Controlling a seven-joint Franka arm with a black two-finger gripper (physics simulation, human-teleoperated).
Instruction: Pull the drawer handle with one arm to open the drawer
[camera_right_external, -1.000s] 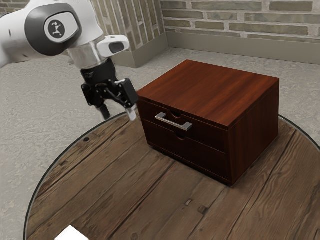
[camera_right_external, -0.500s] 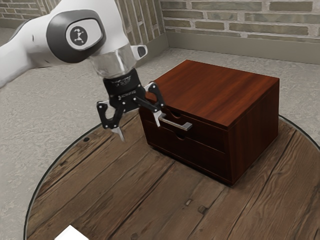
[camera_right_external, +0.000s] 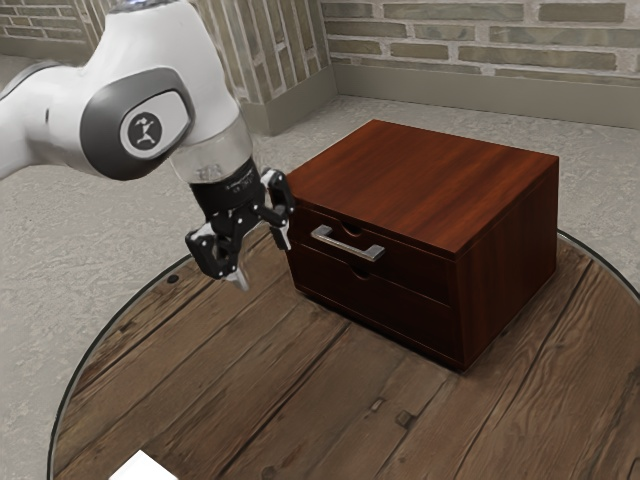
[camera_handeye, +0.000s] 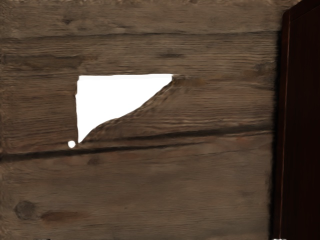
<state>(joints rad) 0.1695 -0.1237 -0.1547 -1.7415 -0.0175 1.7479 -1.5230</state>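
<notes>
The gripper (camera_right_external: 262, 258) hangs over the round wooden table (camera_right_external: 250, 380), just off the front corner of the cabinet (camera_right_external: 430, 185) on the exterior view's left. Its two fingers stand apart and hold nothing: one fingertip points down toward the table and the other lies near the cabinet's corner edge. The drawer handle (camera_right_external: 347, 243), a silver bar, is mounted on the upper drawer (camera_right_external: 405, 258), to the exterior view's right of the gripper and apart from it. The upper drawer front sits flush with the cabinet face. In the wrist view, table planks (camera_handeye: 160, 190) lie under the hand, with the dark cabinet side (camera_handeye: 300, 125) at one edge and a white patch (camera_handeye: 107, 100) of unclear nature on the wood.
</notes>
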